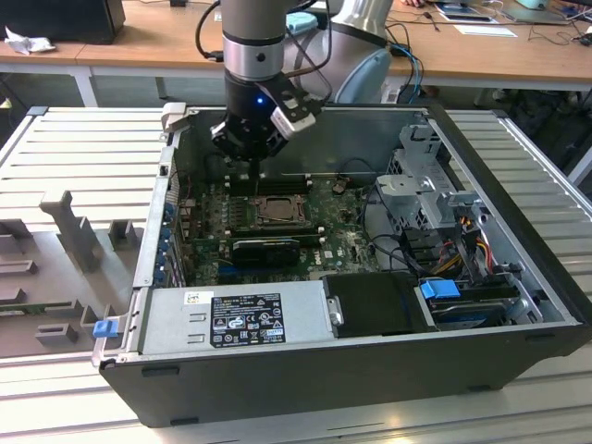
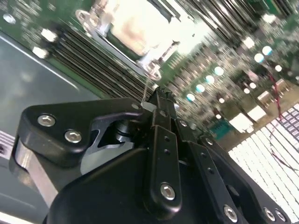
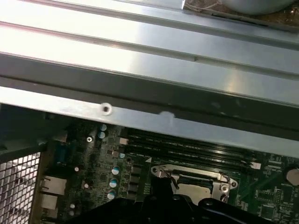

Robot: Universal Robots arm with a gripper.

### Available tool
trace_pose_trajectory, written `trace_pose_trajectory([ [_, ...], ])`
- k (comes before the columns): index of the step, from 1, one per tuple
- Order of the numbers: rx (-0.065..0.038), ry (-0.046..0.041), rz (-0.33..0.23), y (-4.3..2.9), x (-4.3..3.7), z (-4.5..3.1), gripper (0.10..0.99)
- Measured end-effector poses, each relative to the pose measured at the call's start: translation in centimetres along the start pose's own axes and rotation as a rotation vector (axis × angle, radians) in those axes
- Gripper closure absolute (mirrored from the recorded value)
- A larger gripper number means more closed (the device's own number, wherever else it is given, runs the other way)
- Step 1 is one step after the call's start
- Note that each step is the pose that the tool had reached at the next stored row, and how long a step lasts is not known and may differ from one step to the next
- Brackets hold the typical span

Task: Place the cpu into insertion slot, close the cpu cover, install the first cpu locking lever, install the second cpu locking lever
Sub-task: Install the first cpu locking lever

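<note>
The open computer case holds a green motherboard with the insertion slot near its middle. The pale cpu lies in the slot, framed by the silvery cpu cover, which lies flat over it. In the second wrist view the cpu and cover glare brightly. My gripper hangs just behind the slot, low over the board. Its black fingers are shut together, and the gripper tip sits against a thin silvery locking lever that rises from the slot's corner. The gripper's dark tip overlaps the slot's edge.
Long black memory slots run between the slot and the case's grey back wall. A power supply lies at the front, and a drive cage with cables stands at the exterior view's right. A grey fixture stands outside at the left.
</note>
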State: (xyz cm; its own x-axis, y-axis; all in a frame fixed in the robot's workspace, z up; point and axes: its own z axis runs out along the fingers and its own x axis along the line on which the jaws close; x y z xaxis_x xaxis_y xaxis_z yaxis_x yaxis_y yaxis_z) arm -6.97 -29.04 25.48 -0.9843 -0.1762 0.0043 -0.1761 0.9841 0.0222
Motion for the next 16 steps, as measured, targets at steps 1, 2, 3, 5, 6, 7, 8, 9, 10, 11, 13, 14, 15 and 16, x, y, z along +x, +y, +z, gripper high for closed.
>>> trace_pose_trajectory([
  [1, 0.0, 0.0, 0.001, -0.16, -0.97, 0.11, 0.98],
  [2, 0.0, 0.0001, 0.002, -0.26, -1.49, 0.21, 0.98],
  [3, 0.0, 0.0, 0.003, -0.33, -1.84, 0.28, 0.98],
  [5, 0.0, -0.0003, 0.011, -0.38, -2.16, 0.36, 0.98],
  [6, -0.002, -0.0005, 0.016, -0.4, -2.2, 0.37, 0.98],
  [7, -0.006, -0.0014, 0.024, -0.4, -2.21, 0.41, 0.98],
  [8, -0.011, -0.0025, 0.033, -0.4, -2.21, 0.45, 0.98],
  [9, -0.018, -0.0041, 0.048, -0.4, -2.22, 0.51, 0.98],
  [10, -0.022, -0.0051, 0.059, -0.4, -2.22, 0.57, 0.98],
  [11, -0.024, -0.0061, 0.072, -0.39, -2.22, 0.65, 0.98],
  [13, -0.026, -0.0069, 0.098, -0.4, -2.23, 0.82, 0.98],
  [14, -0.026, -0.0074, 0.112, -0.41, -2.24, 0.93, 0.98],
  [15, -0.027, -0.0077, 0.119, -0.42, -2.28, 1.04, 0.98],
  [16, -0.029, -0.0082, 0.124, -0.43, -2.33, 1.21, 0.98],
])
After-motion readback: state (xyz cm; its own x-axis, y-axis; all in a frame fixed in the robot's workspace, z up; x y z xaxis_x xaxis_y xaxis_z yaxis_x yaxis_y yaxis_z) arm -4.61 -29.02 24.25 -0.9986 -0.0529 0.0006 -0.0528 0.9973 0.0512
